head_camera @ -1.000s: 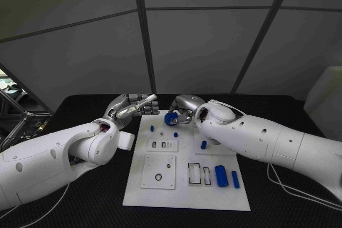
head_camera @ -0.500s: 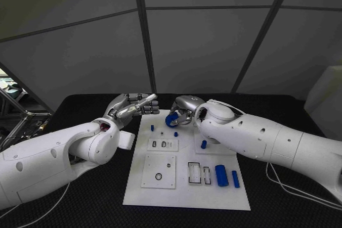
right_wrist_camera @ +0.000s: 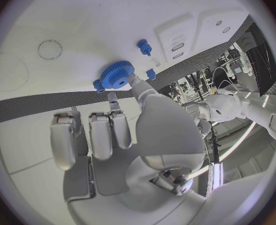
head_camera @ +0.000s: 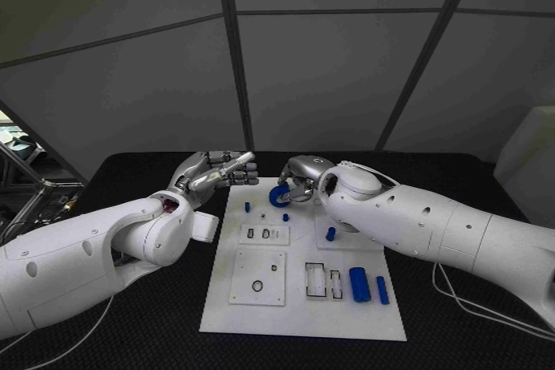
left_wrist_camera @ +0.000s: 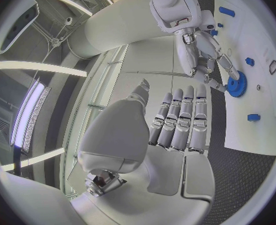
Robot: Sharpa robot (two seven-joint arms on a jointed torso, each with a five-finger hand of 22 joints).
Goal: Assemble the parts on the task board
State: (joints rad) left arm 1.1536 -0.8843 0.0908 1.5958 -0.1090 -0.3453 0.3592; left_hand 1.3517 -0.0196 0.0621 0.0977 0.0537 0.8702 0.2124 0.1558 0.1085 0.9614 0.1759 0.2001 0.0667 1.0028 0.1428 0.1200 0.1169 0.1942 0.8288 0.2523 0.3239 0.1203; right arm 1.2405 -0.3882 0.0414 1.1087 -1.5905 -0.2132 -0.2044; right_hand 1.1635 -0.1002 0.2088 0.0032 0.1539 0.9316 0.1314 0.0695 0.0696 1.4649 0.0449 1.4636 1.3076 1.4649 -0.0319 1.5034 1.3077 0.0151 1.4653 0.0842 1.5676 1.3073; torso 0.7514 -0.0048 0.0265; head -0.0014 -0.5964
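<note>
Your right hand point(head_camera: 298, 177) pinches the blue gear point(head_camera: 279, 196) at its fingertips, above the task board point(head_camera: 303, 322); your left hand point(head_camera: 216, 175) beside it is released.

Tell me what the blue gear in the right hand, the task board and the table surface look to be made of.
Blue gear: likely moulded or printed plastic, matte, uniform blue with crisp teeth. The right hand pinches it over the board's far end. Task board: a rigid white plate, smooth and matte, probably plastic, though the look leaves that open. Table: its black top shows a fine woven grain, suggesting fabric or mesh matting.
</note>
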